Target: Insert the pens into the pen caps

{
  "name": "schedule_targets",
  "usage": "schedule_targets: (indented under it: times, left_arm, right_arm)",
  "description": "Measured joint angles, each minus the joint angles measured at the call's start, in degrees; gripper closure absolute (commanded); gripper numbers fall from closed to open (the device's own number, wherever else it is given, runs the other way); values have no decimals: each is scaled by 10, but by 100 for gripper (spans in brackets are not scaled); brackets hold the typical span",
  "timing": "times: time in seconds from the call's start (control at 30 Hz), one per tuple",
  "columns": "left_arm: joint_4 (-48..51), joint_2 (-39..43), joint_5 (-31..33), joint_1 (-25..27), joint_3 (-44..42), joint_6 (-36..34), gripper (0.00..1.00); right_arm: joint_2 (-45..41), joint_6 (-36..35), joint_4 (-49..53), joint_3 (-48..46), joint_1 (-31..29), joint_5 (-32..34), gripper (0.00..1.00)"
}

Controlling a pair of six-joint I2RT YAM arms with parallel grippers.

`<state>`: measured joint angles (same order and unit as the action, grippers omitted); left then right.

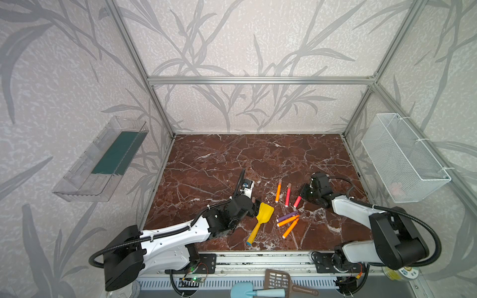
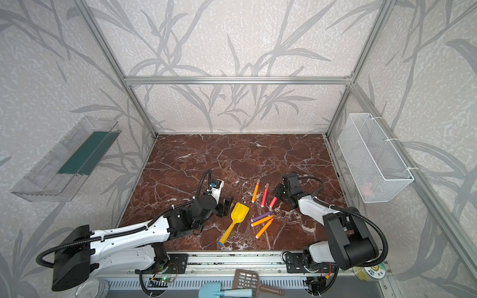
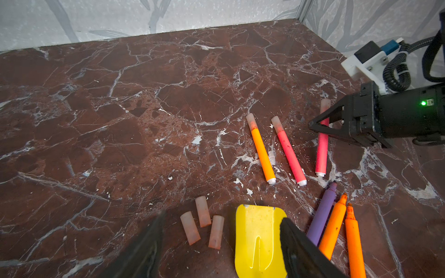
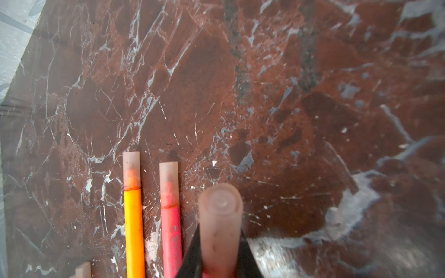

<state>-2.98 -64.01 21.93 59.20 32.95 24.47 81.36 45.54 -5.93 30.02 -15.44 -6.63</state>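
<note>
Three loose pen caps lie on the marble just below my open left gripper, which holds nothing. My right gripper is shut on a red-pink pen with a cap on its tip. Beside it lie a capped orange pen and a capped red-pink pen. A purple pen and two orange pens lie uncapped together nearer the front.
A yellow toy shovel lies between the loose caps and the uncapped pens, its blade under my left gripper. A white mesh basket hangs on the right wall and a clear tray on the left wall.
</note>
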Motion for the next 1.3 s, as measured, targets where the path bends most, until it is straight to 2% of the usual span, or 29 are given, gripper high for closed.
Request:
schedule_targets:
  times: [0.2,0.4,0.67,0.87,1.03,1.13,1.3]
  left_arm:
    - [0,0,-24,0,0,-5,24]
    - [0,0,-53,0,-1,-15,23]
    - [0,-22,-103,5,0,-35,26]
    - [8,-89,-120,38,40,-55,31]
    - [16,-155,-126,65,89,-71,34]
    - [24,-195,-134,72,115,-79,36]
    - [45,-255,-149,80,155,-86,41]
  right_arm:
    - [57,22,-63,2,13,-55,88]
    - [82,30,-99,8,18,-80,85]
    - [47,33,-85,-8,18,-73,63]
    - [-54,25,-34,-35,18,-50,57]
    - [-191,6,31,-52,18,0,49]
    - [-293,-8,69,-69,18,58,43]
    - [-441,-36,129,-94,19,176,39]
